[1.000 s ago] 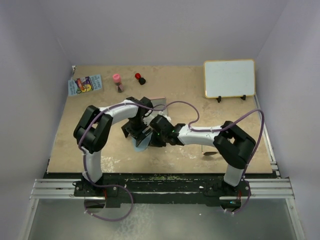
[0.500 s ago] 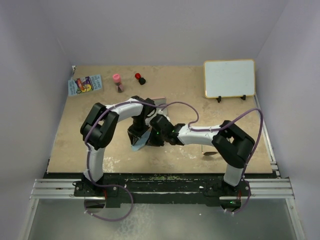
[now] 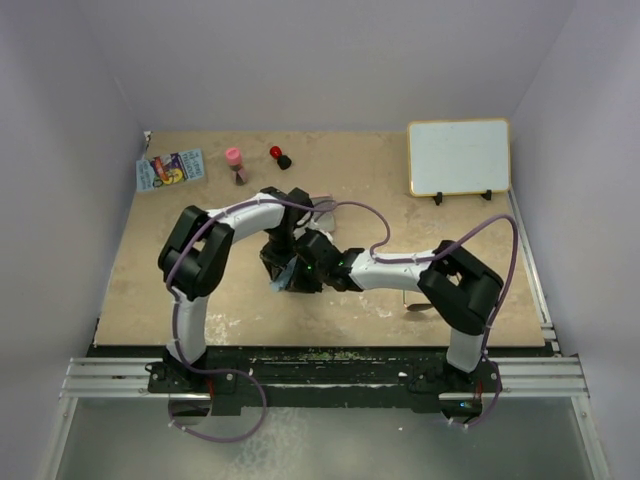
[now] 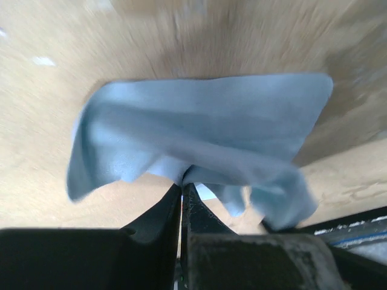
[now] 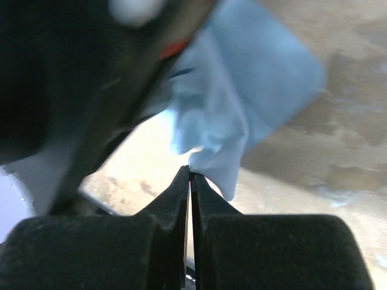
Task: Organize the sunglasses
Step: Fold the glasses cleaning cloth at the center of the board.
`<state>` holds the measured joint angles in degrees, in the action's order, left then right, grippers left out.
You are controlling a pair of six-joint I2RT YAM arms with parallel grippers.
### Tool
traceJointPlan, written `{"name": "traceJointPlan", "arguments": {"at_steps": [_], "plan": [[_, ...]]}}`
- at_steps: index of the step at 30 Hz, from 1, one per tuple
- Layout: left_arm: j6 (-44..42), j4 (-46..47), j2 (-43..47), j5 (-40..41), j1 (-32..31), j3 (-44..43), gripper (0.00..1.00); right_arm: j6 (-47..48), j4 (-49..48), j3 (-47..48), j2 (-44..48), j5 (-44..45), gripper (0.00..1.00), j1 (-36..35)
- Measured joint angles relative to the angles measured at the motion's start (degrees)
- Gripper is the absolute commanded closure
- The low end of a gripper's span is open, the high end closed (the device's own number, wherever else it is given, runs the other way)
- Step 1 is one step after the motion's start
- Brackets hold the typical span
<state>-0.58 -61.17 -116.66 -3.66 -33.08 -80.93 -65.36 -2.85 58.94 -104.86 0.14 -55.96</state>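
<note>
We see both arms meet near the middle of the tabletop (image 3: 150,300). A light-blue cloth (image 4: 199,121) lies between them, low on the tabletop. The left fingers (image 4: 160,208) are pressed together on one edge of the cloth. In the left wrist view the rest of the cloth spreads wide beyond the tips. The right fingers (image 5: 175,193) are together too, and they pinch a corner of the same cloth. In the right wrist view the left arm fills the 10 o'clock side, dark and blurry.

From the top, a small, thin, dark thing lies flat on the tabletop. It is at about 4 o'clock from the cloth, just beside the right arm's elbow. We think this is the sunglasses (image 3: 419,307), but it is too small for us to be sure. It is well apart from both pairs of fingers.

Along the far side, a white board (image 3: 459,157) stands at 2 o'clock. A little bottle with a pink cap (image 3: 235,163) and a small red-topped thing (image 3: 278,155) sit near each other at 11 o'clock. A bright packet (image 3: 170,168) lies at 10 o'clock.
</note>
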Motion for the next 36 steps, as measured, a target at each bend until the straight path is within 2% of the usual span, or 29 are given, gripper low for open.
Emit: {"name": "traceJointPlan", "arguments": {"at_steps": [5,9,16,25,36], "plan": [[-0.72,4.48,2.89,-1.29,1.03,-1.55,0.96,1.07,1.70,4.76,0.37,2.08,1.00,-1.62],[-1.57,3.80,7.28,-2.38,1.53,-2.82,0.96,1.44,4.26,6.56,2.47,4.20,1.00,-2.69],[-4.70,-3.69,11.50,-7.37,1.84,-8.04,0.96,0.81,10.12,7.06,9.05,9.62,1.00,-3.78],[-9.97,-13.42,11.58,-13.20,1.95,-8.72,0.96,-0.94,16.63,6.25,14.16,12.96,1.00,-4.37],[-12.92,-16.81,11.54,-18.01,2.05,-11.15,0.96,-4.79,23.34,4.74,17.49,14.86,1.00,-7.72]]}}
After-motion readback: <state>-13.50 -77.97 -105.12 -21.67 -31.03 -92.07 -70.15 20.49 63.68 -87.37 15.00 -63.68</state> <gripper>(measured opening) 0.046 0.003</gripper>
